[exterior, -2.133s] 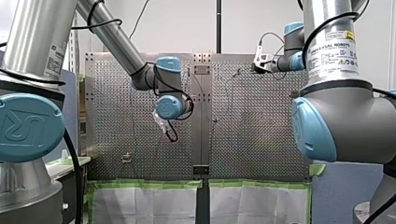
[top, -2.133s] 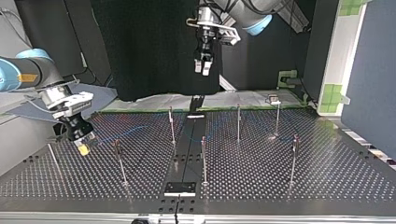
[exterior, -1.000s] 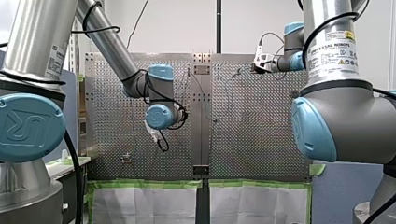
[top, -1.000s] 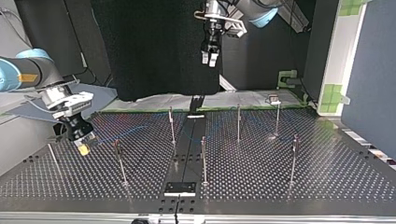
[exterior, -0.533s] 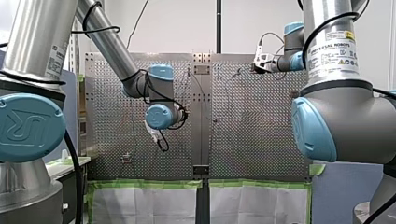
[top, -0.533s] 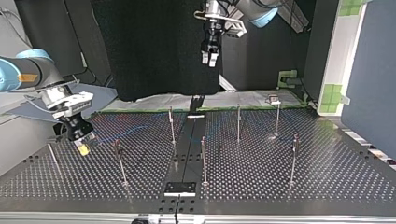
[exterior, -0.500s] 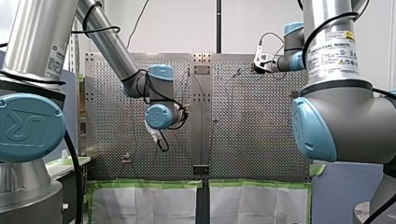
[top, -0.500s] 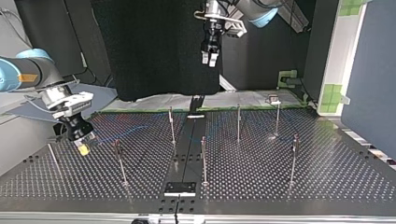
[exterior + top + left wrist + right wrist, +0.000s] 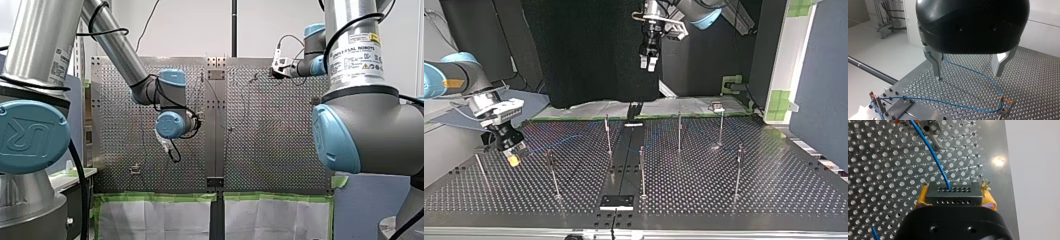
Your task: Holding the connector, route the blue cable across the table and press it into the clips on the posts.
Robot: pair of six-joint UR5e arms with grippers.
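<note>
My right claw (image 9: pixel 955 199) is clamped by its yellow pads (image 9: pixel 988 198) on the black, hole-studded rectangular connector (image 9: pixel 953 192), long axis crosswise between them, and the thin blue cable (image 9: pixel 931 155) runs from it straight ahead to an orange-tipped clip post (image 9: pixel 932 129) on the perforated metal table (image 9: pixel 878 182). My left claw (image 9: pixel 967 75) hangs open and empty high above the table, so the routing likely falls to the right arm. Its white label (image 9: pixel 356 52) reads "UNIVERSAL ROBOTS".
</note>
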